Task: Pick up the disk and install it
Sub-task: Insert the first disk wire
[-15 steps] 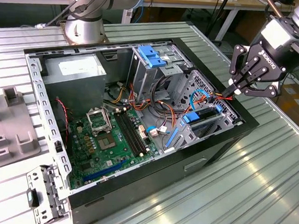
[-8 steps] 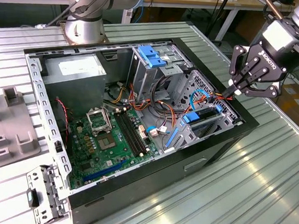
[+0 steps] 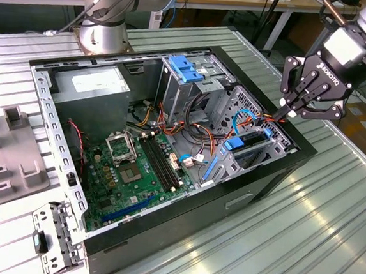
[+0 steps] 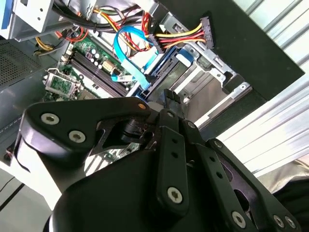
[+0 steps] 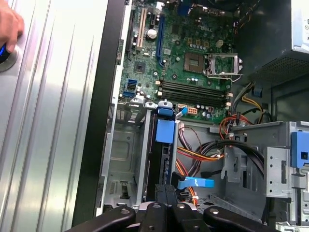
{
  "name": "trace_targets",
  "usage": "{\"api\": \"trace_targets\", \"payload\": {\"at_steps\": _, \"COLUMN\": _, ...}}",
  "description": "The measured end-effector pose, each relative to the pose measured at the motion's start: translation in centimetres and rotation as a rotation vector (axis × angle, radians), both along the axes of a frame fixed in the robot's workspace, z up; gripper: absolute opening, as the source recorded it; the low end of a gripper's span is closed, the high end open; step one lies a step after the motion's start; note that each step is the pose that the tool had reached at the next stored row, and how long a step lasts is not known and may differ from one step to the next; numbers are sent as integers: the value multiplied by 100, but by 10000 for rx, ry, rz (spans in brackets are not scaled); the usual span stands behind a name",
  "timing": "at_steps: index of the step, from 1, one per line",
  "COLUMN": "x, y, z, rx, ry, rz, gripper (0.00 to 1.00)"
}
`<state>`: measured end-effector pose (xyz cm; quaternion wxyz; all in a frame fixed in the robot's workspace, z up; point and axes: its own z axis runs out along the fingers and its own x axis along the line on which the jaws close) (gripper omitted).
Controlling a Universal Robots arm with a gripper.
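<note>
The disk sits on edge in the metal drive bay at the case corner on the exterior view's right. It is black, with bright blue rails and a blue tab. In the first wrist view its dark edge runs down the slot, and its blue rail shows in the second wrist view. My gripper hovers just over the disk's outer end by the orange and yellow cables. Its fingers are pressed together with nothing between them. I cannot tell whether the tips touch the disk.
The open black computer case lies on a ribbed metal table. Inside are the green motherboard, a grey power supply, a cage with a pale-blue clip and loose cables. A person's hand rests on the table.
</note>
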<state>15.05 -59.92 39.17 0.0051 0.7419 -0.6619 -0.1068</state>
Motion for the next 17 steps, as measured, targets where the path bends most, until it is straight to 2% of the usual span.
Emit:
{"api": "trace_targets", "payload": {"at_steps": 4, "x": -1, "y": -1, "z": -3, "rx": 16, "ry": -315, "rz": -2, "gripper": 11}}
{"api": "trace_targets", "payload": {"at_steps": 5, "x": -1, "y": -1, "z": -5, "rx": 21, "ry": -443, "rz": -1, "gripper": 11}}
{"api": "trace_targets", "payload": {"at_steps": 7, "x": -1, "y": -1, "z": -6, "rx": 22, "ry": -611, "rz": -1, "gripper": 11}}
{"api": "trace_targets", "payload": {"at_steps": 8, "x": -1, "y": -1, "z": -7, "rx": 24, "ry": -763, "rz": -2, "gripper": 11}}
{"api": "trace_targets", "payload": {"at_steps": 9, "x": 0, "y": -1, "z": -8, "rx": 24, "ry": -849, "rz": -1, "gripper": 11}}
{"api": "trace_targets", "payload": {"at_steps": 10, "x": 0, "y": -1, "z": -9, "rx": 24, "ry": -968, "rz": -1, "gripper": 11}}
{"api": "trace_targets", "payload": {"at_steps": 11, "x": 0, "y": -1, "z": -10, "rx": 24, "ry": -1051, "rz": 0, "gripper": 11}}
{"api": "trace_targets", "payload": {"at_steps": 12, "x": -1, "y": -1, "z": -12, "rx": 24, "ry": -1172, "rz": 0, "gripper": 11}}
{"api": "trace_targets", "payload": {"at_steps": 14, "x": -1, "y": -1, "z": -16, "rx": 24, "ry": -1355, "rz": 0, "gripper": 11}}
{"api": "trace_targets", "payload": {"at_steps": 15, "x": 0, "y": -1, "z": -18, "rx": 28, "ry": -1428, "rz": 0, "gripper": 11}}
{"api": "trace_targets", "payload": {"at_steps": 17, "x": 0, "y": 0, "z": -18, "rx": 36, "ry": -1438, "rz": 1, "gripper": 11}}
